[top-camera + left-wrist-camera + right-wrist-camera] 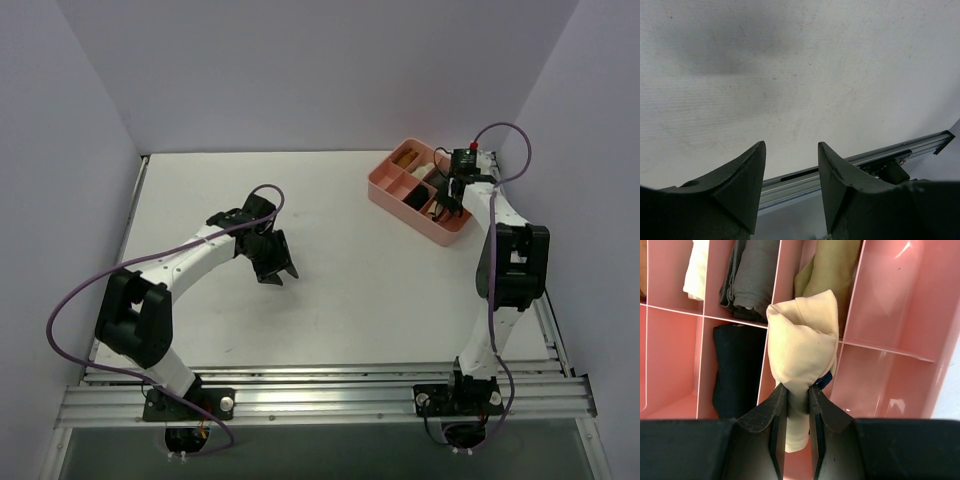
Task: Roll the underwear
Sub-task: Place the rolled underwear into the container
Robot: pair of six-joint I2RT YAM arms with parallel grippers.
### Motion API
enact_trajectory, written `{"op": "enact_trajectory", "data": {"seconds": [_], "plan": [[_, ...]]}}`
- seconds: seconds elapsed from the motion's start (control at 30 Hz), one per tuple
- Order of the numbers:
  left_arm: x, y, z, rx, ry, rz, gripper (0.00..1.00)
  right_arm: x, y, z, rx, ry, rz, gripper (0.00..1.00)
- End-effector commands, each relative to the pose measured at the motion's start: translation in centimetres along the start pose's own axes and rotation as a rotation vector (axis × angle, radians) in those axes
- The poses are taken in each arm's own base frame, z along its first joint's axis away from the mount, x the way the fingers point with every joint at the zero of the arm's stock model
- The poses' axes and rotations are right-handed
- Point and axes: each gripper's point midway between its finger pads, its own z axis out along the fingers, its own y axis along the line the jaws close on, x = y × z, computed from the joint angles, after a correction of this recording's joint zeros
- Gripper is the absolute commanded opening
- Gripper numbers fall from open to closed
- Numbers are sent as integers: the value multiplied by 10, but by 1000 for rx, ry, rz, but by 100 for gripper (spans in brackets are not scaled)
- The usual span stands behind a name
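On the white surface (350, 300), far right: pink divided tray (405, 212). Left hand (791, 145): mid-surface, fingers spread, nothing between them. Right hand (796, 387): above tray, clamped on tan rolled underwear (800, 340), held over the middle compartments.

The underwear (800, 345) is soft, matt tan cloth with a smooth weave; the tray (890, 300) is glossy pink plastic with bright highlights; the grey cloth (752, 275) and the black cloth (737, 365) look matt; the right gripper (797, 388) is matt black plastic, finely scratched; the table (815, 75) is matt white and faintly scuffed; the rail (795, 182) is brushed metal.
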Motion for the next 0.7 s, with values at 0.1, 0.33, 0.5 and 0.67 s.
{"op": "enact_trajectory", "data": {"seconds": [0.1,0.33,0.5,0.67], "plan": [[-9,-7,-6,9,-27,1,54,20,-7,17,31,52,-14,0],[-7,1,-6,-13,-25,-8,54,38,-13,27,68,91,-16,0],[-7,3,-6,-19,-28,-14,54,51,-7,33,60,130,-28,0],[-7,4,-8,-25,-32,-16,54,57,-6,35,72,145,-25,0]]}}
